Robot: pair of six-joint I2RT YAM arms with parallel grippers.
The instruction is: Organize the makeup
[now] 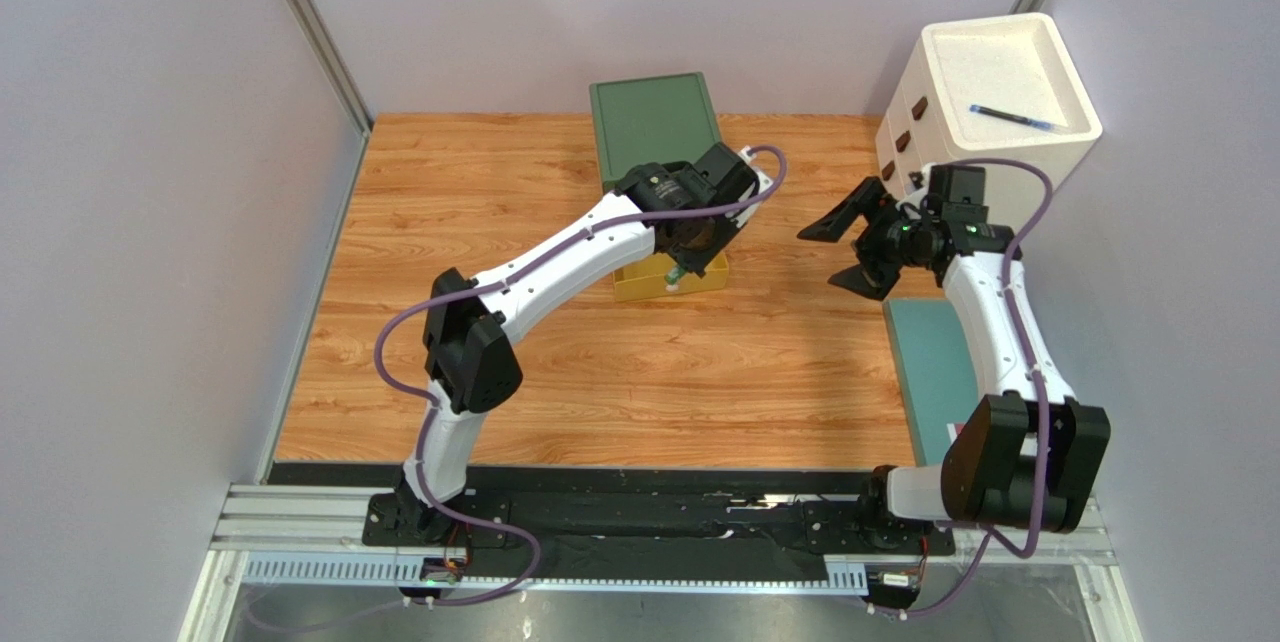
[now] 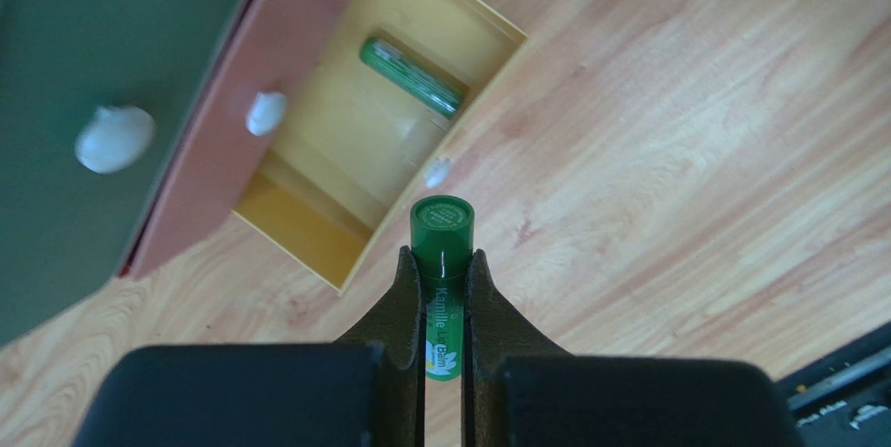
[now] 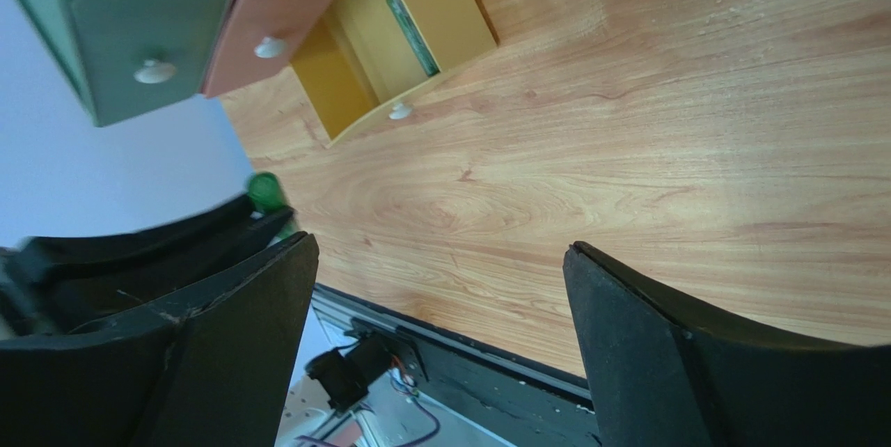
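Within left pincer (image 2: 443, 267), green tube (image 2: 441, 224)

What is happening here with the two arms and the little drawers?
The left gripper is shut on a green tube and holds it right by the open yellow drawer, cap pointing toward it. A second green tube already lies inside that drawer. The red drawer and the green drawer are closed. The right gripper is open and empty, over the bare table.
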